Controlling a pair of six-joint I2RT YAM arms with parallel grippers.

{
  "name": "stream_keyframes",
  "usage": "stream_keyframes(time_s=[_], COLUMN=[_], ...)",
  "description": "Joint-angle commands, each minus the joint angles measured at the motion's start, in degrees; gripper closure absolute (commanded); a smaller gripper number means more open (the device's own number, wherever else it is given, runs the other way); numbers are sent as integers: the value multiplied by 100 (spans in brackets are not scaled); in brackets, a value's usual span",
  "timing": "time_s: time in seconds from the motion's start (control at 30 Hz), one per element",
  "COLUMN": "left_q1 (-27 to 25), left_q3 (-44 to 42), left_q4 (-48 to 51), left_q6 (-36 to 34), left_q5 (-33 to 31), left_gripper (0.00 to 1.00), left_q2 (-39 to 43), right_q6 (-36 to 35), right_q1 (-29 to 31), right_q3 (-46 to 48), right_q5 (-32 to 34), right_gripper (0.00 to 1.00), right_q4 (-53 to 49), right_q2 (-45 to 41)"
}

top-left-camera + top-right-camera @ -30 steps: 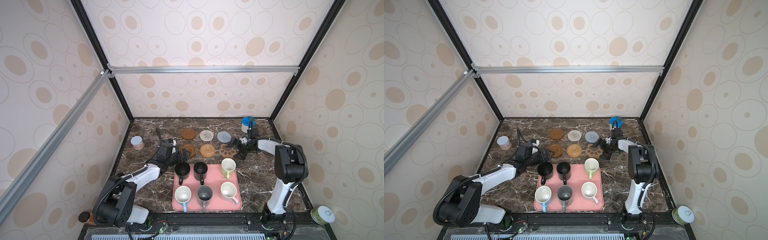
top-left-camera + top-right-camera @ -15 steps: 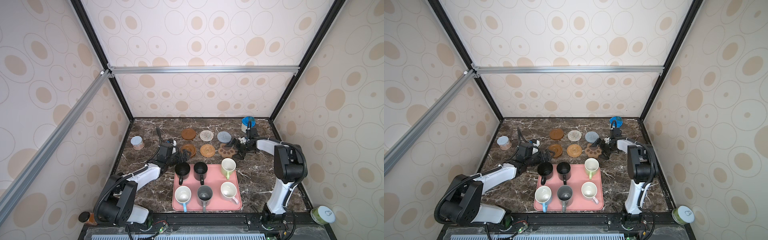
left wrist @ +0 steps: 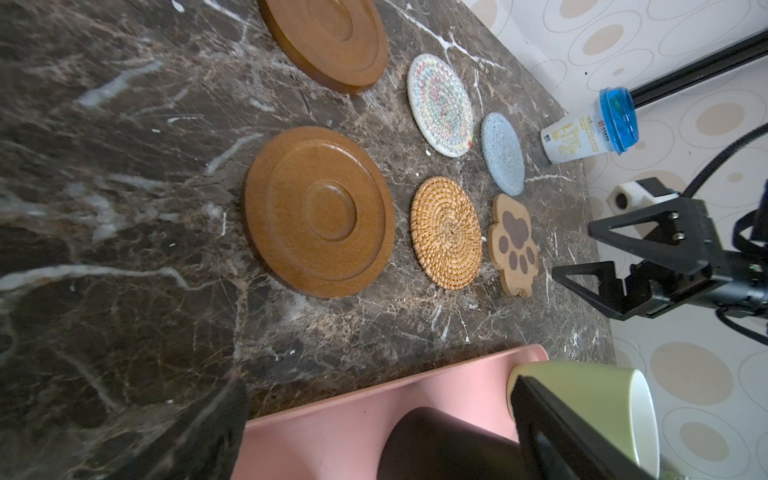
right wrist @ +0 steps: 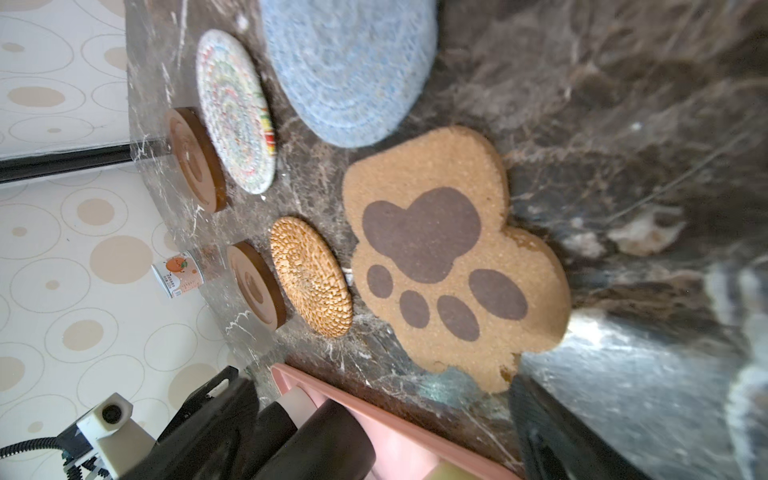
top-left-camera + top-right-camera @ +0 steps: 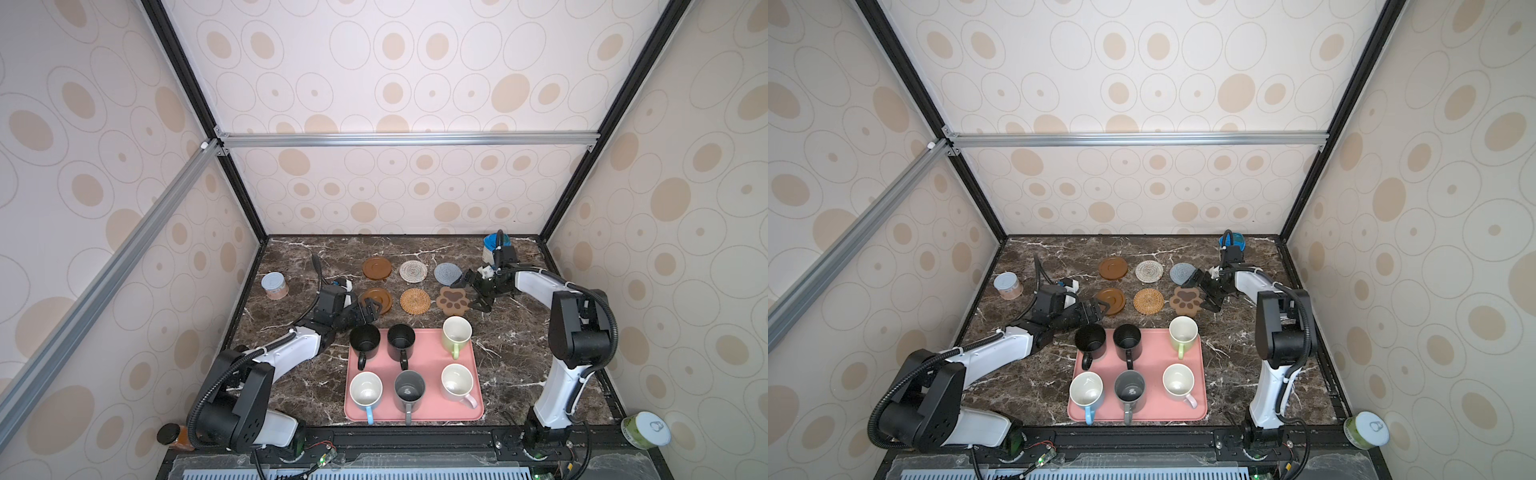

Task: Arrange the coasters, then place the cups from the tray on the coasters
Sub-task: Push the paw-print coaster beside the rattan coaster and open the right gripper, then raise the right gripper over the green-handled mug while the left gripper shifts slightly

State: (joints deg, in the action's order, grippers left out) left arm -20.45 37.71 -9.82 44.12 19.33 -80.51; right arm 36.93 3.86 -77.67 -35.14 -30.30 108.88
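Six coasters lie in two rows of three on the marble: a brown disc (image 5: 376, 267), a whitish woven round (image 5: 413, 271) and a grey-blue round (image 5: 447, 273) behind; a brown disc (image 5: 380, 300), a rattan round (image 5: 415, 301) and the paw coaster (image 5: 453, 300) in front. The pink tray (image 5: 432, 361) holds six cups, among them two black ones (image 5: 365, 338) and a green one (image 5: 456, 332). My left gripper (image 5: 371, 311) is open over the front brown disc's near edge. My right gripper (image 5: 471, 294) is open beside the paw coaster (image 4: 440, 249), holding nothing.
A grey-lidded jar (image 5: 274, 286) stands at the left wall. A blue-lidded tub (image 5: 492, 245) sits in the back right corner behind my right arm. A green can (image 5: 645, 430) rests outside the enclosure at the front right.
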Motion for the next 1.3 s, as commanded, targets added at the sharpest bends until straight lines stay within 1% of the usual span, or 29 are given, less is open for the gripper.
stream_keyframes(time_s=[0.0,0.13,0.4,0.53,0.63,0.8,0.93,1.1,1.27], left_q1=[26,23,24,19,17,8,-63,-157,-208], left_q3=[121,165,348,580,688,810,903,1128,1431], left_q4=[-160,-193,-176,42,110,104,44,125,437], left_q6=[88,56,-70,-265,-338,-307,-299,-417,-554], left_q5=[-165,-273,-390,-511,-547,-536,-596,-761,-758], left_gripper=[0,0,0,0,0,0,0,0,0], left_q2=[224,342,491,562,584,564,546,390,84], right_q6=[-450,-843,-1400,-1549,-1635,-1654,-1758,-1943,-1770], right_q1=[-64,-87,-87,-84,-55,38,162,322,426], right_q3=[-430,-675,-601,-581,-428,-115,4,166,432], right_q5=[329,578,1083,1211,1255,1695,1981,1895,1742], right_gripper=[2,1,1,1,1,1,1,1,1], right_q4=[-776,-1245,-1829,-2190,-2243,-2264,-2402,-2622,-2600], right_q2=[-453,-764,-1521,-1815,-2126,-2782,-3148,-3358,-3623])
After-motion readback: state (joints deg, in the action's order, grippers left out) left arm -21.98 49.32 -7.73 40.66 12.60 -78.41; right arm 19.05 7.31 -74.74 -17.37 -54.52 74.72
